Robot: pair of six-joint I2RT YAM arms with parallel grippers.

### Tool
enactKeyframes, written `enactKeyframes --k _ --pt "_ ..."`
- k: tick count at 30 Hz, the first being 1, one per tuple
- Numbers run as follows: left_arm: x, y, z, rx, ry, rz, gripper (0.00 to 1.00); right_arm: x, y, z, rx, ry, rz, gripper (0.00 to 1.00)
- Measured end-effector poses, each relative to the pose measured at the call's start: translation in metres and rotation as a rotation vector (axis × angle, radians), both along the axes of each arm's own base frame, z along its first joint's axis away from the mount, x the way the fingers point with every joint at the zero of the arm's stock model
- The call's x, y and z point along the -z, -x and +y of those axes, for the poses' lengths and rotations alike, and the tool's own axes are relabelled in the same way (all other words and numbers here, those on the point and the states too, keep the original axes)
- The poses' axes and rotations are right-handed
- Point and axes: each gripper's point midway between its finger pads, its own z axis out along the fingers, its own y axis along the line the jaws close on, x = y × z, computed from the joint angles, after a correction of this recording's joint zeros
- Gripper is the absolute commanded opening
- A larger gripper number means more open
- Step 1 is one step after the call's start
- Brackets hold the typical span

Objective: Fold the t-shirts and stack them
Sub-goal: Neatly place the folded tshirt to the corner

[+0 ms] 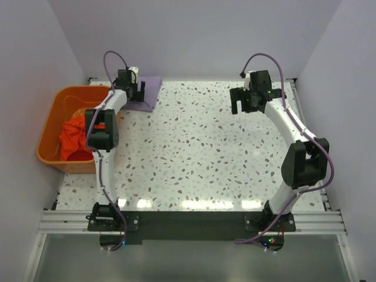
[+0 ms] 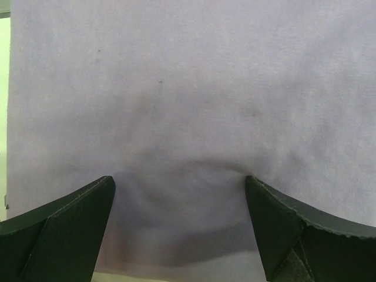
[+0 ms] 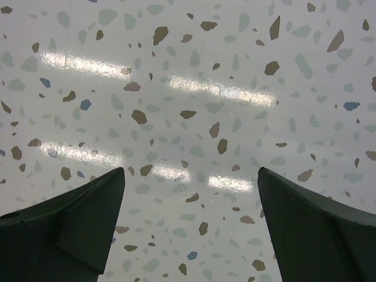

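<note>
The lavender-purple t-shirt (image 1: 148, 93) lies folded into a small pad at the table's back left. It fills the left wrist view (image 2: 188, 106). My left gripper (image 1: 136, 89) sits right on its left part, jaws open, both fingertips pressing into the cloth and dimpling it (image 2: 179, 176). The orange-red t-shirt (image 1: 75, 136) lies crumpled in the orange basket (image 1: 48, 126). My right gripper (image 1: 242, 103) hangs open and empty over bare table at the back right; its view shows only speckled tabletop between the fingers (image 3: 191, 170).
The orange plastic basket stands on the table's left end, beside the left arm's elbow (image 1: 102, 129). White walls close in the back and both sides. The speckled tabletop (image 1: 200, 147) stretches between the arms.
</note>
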Motion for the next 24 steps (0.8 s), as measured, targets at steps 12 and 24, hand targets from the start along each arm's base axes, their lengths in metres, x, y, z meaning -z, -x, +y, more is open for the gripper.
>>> enactKeyframes --k 12,24 --pt "-0.055 -0.002 -0.077 0.240 0.065 -0.114 0.70 0.000 0.001 0.003 -0.013 -0.012 0.005 0.99" --pt "-0.026 0.015 -0.169 0.422 0.207 -0.036 0.32 0.002 0.002 0.003 -0.012 -0.011 0.009 0.99"
